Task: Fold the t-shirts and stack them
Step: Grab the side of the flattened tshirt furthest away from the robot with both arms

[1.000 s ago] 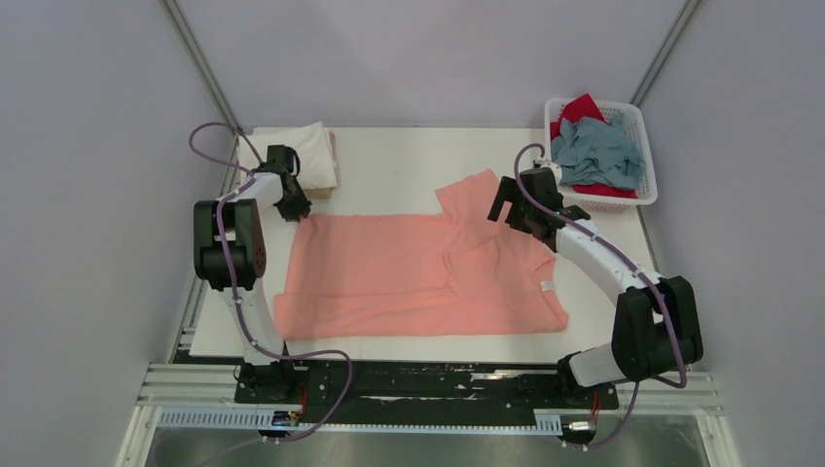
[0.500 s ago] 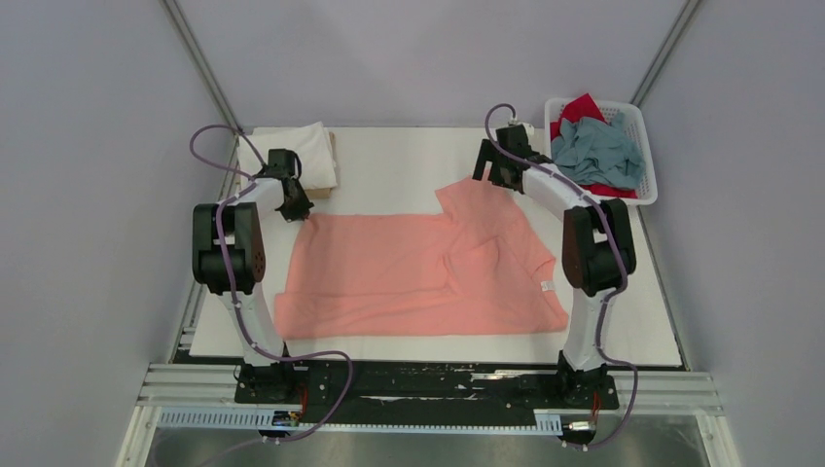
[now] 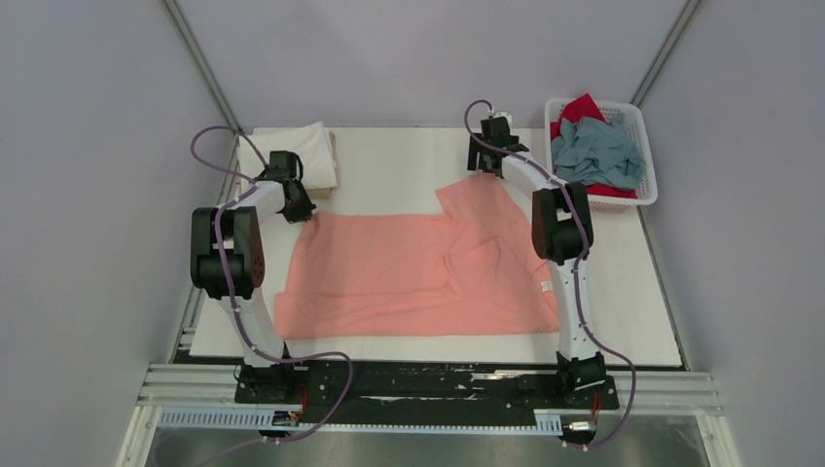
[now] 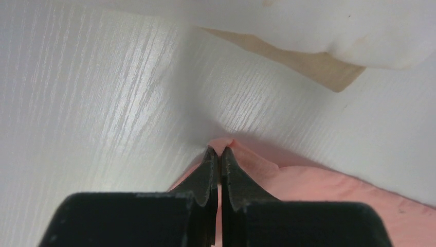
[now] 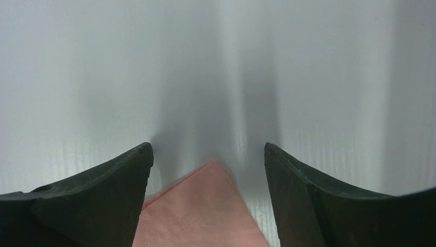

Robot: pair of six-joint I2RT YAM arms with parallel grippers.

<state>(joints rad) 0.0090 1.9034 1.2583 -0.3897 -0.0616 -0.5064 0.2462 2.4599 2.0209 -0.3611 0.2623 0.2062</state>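
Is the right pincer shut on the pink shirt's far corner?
No, the right pincer stands open, with the corner of the salmon-pink t-shirt lying between its spread fingers.

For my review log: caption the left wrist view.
Left gripper shut on a corner of the salmon-pink t-shirt; white t-shirt and tan board beyond.

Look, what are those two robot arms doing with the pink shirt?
They are folding t-shirts. A salmon-pink t-shirt lies spread on the table. The left gripper is shut on its far left corner, and the right gripper hangs open around its far right corner, not gripping yet. A folded white t-shirt sits at the far left. A grey-blue t-shirt and a red t-shirt wait in the white basket.
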